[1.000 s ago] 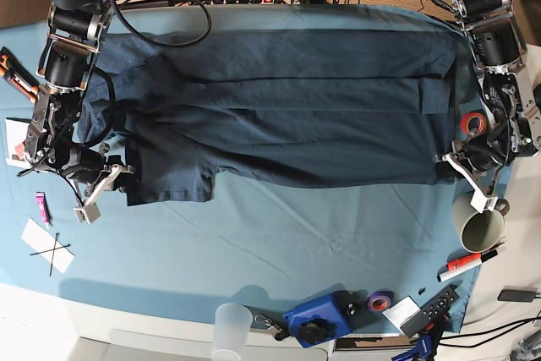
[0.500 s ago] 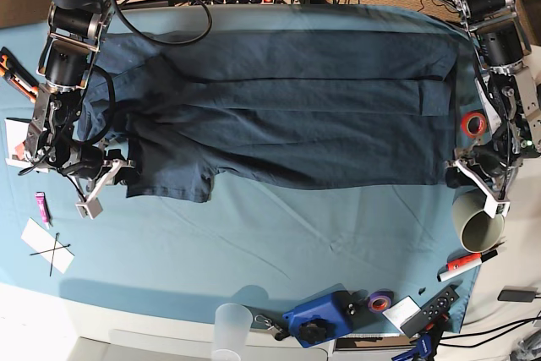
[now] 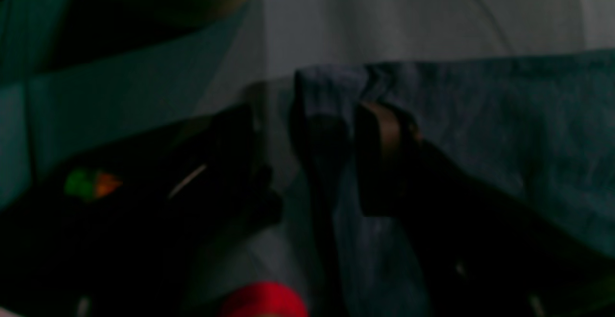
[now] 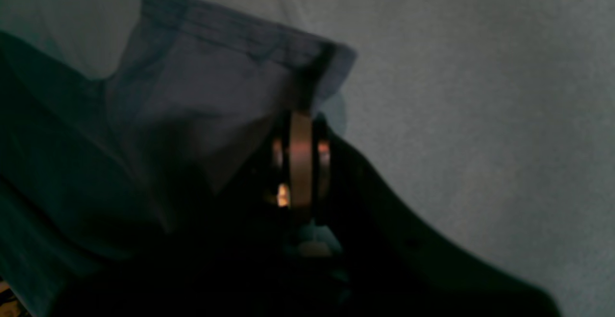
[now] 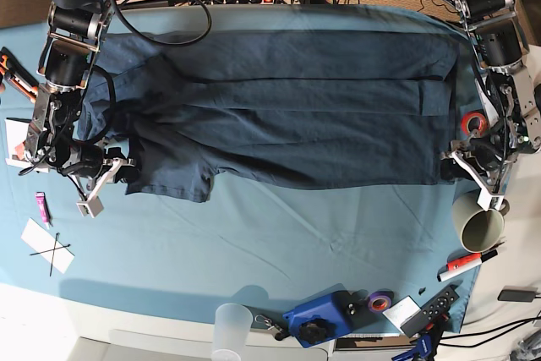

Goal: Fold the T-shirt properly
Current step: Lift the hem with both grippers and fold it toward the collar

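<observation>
The dark navy T-shirt (image 5: pixel 287 107) lies spread flat across the teal table cloth (image 5: pixel 296 234), with its long axis running left to right. My left gripper (image 5: pixel 459 168) is at the shirt's right end, near the front corner. In the left wrist view it (image 3: pixel 312 158) is part open at a raised fold of the shirt (image 3: pixel 504 129). My right gripper (image 5: pixel 114 177) is at the front left corner. In the right wrist view it (image 4: pixel 301 129) is shut on a hemmed corner of the shirt (image 4: pixel 216 91) and holds it slightly off the cloth.
A grey-green mug (image 5: pixel 480 227), a red tape roll (image 5: pixel 472 123) and a red marker (image 5: pixel 461 261) lie by my left gripper. A blue device (image 5: pixel 321 317), a plastic cup (image 5: pixel 230 327), a remote (image 5: pixel 427 310) and purple tape (image 5: pixel 379 300) line the front edge. Papers (image 5: pixel 46 247) lie front left.
My right gripper has drawn the shirt's front left corner slightly up and inward. My left gripper dipped toward the mug, then came back to the shirt's right hem.
</observation>
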`<action>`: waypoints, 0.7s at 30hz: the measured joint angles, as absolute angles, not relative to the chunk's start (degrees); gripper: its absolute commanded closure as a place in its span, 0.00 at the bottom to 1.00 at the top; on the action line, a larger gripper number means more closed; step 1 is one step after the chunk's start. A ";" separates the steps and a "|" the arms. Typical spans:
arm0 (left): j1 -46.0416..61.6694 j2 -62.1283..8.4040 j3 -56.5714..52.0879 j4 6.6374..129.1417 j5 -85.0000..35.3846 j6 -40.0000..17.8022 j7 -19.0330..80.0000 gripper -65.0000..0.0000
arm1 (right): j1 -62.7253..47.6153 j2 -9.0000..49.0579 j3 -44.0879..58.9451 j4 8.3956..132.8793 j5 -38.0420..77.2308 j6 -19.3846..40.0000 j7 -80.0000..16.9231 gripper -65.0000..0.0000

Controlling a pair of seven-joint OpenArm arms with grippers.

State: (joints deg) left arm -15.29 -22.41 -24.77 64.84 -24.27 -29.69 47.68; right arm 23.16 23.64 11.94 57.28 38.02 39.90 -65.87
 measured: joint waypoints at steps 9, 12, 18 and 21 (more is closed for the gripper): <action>-15.57 -20.38 -24.88 63.88 -29.12 -33.52 49.76 0.50 | 23.16 23.64 11.94 57.28 38.00 39.88 -66.02 1.00; -15.75 -18.70 -24.86 63.90 -29.36 -33.36 49.63 0.66 | 23.18 23.62 11.94 57.28 38.02 39.90 -66.57 1.00; -15.73 -18.61 -24.82 63.86 -29.87 -28.25 50.65 1.00 | 23.16 23.62 11.94 57.28 38.02 39.90 -66.83 1.00; -15.70 -19.57 -24.75 63.88 -30.11 -28.29 51.46 1.00 | 23.16 23.64 11.94 57.28 38.00 39.90 -65.01 1.00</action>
State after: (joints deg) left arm -15.70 -19.57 -24.75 63.88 -30.11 -28.29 51.46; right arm 23.16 23.64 11.94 57.28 38.00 39.90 -65.01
